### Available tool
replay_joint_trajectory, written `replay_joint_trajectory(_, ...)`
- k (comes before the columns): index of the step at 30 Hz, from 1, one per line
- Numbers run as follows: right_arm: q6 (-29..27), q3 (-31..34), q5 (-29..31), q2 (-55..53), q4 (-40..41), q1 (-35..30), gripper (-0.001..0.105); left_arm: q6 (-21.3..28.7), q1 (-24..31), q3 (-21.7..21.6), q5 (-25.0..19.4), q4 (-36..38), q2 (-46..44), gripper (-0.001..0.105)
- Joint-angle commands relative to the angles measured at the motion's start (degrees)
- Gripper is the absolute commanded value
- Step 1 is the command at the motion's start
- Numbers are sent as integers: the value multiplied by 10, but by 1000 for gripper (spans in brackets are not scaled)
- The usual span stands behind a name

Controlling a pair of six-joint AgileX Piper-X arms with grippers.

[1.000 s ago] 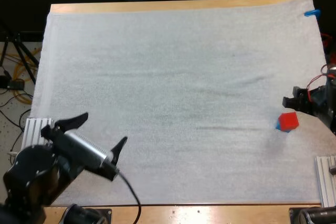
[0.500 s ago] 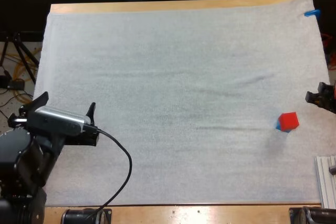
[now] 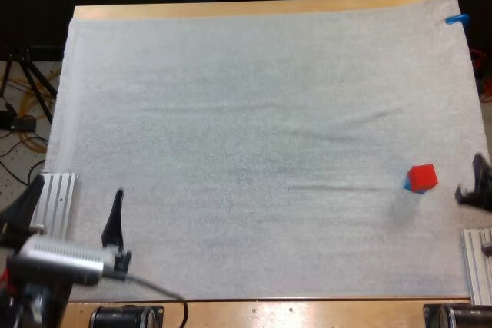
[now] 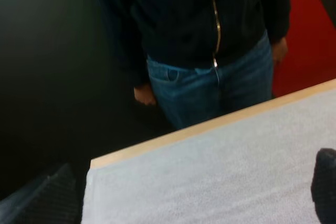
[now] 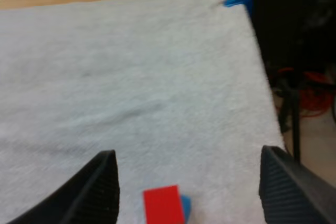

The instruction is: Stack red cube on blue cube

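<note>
The red cube (image 3: 422,177) sits on top of the blue cube (image 3: 408,184) near the right side of the white mat (image 3: 254,136); only a sliver of blue shows under it. My right gripper (image 3: 475,185) is at the mat's right edge, to the right of the stack, open and clear of it. In the right wrist view its fingers (image 5: 100,187) stand wide apart, with the red cube (image 5: 163,205) and the blue cube (image 5: 185,204) between and beyond them. My left gripper (image 3: 74,209) is open at the near left corner, holding nothing.
A person (image 4: 210,51) in a dark jacket and jeans stands just beyond the table's far edge (image 3: 254,8). Ribbed metal plates lie at the near left (image 3: 58,201) and near right (image 3: 477,263) of the mat.
Both arms have drawn back: the left swung from the mat to the near left corner, and the right retreated from the stack to the right edge. The cubes have not moved.
</note>
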Motion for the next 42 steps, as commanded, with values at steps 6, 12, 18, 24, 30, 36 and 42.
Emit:
replay_joint_trajectory(6, -7, -5, -19, -95, 42, 15, 57, 0, 0, -3, 1, 44, -78, 87)
replay_joint_trajectory(12, -7, -3, -19, -177, 49, 15, 56, 0, 0, -3, 8, 131, -155, 87)
replay_joint_trajectory(18, -6, 27, -19, -239, 93, 15, 56, 0, 0, -4, 35, 212, -235, 87)
replay_joint_trajectory(24, 4, 63, -20, -320, 103, 15, 56, -7, 0, -14, 49, 280, -240, 87)
replay_joint_trajectory(30, -14, 61, -39, -320, 123, 12, 56, -6, 0, -12, 51, 279, -239, 87)
replay_joint_trajectory(36, -12, 71, -40, -320, 85, 12, 56, -6, 0, 23, 50, 226, -238, 87)
replay_joint_trajectory(42, -12, 110, -40, -319, 14, 12, 56, -12, 0, 108, 50, 121, -237, 87)
